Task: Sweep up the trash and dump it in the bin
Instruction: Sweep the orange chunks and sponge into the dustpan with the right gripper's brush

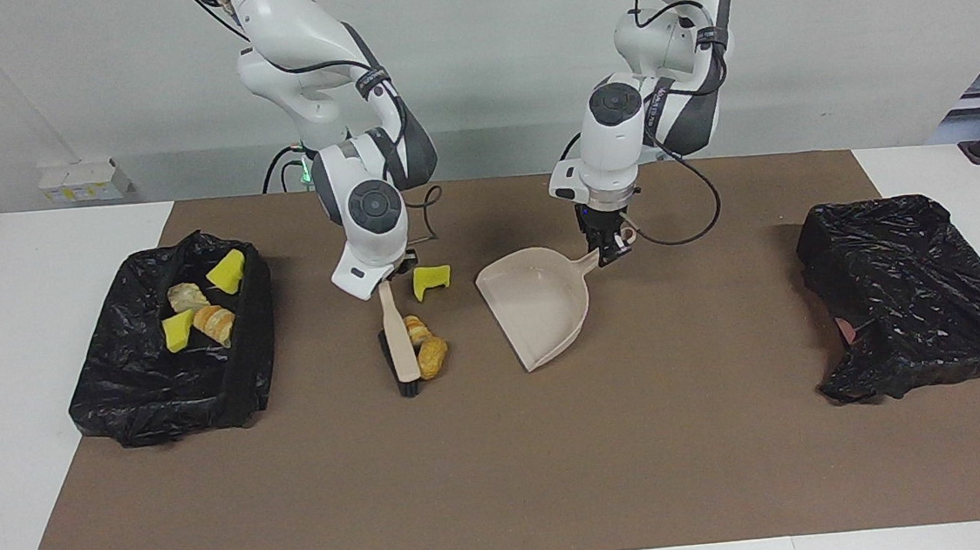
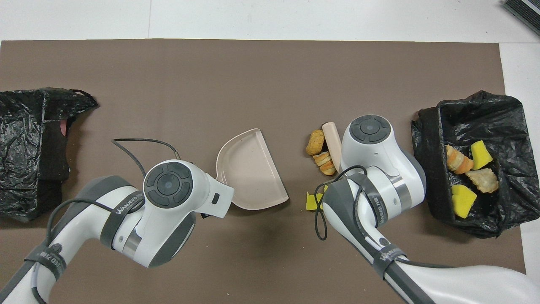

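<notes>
My right gripper (image 1: 386,280) is shut on the handle of the beige brush (image 1: 399,339), whose black bristles (image 1: 407,379) rest on the mat. Two orange-brown trash pieces (image 1: 426,346) lie against the brush, on the side toward the dustpan. A yellow sponge chunk (image 1: 431,280) lies nearer to the robots, beside my right gripper. My left gripper (image 1: 607,251) is shut on the handle of the beige dustpan (image 1: 539,306), whose mouth faces the brush. Seen from overhead, the two pieces (image 2: 319,152) lie between brush handle (image 2: 333,140) and dustpan (image 2: 249,169); both grippers are hidden under their wrists.
The black-lined bin (image 1: 115,401) at the right arm's end of the table holds several trash pieces (image 1: 200,311). A second black bag (image 1: 911,294) lies at the left arm's end. A brown mat (image 1: 505,466) covers the table.
</notes>
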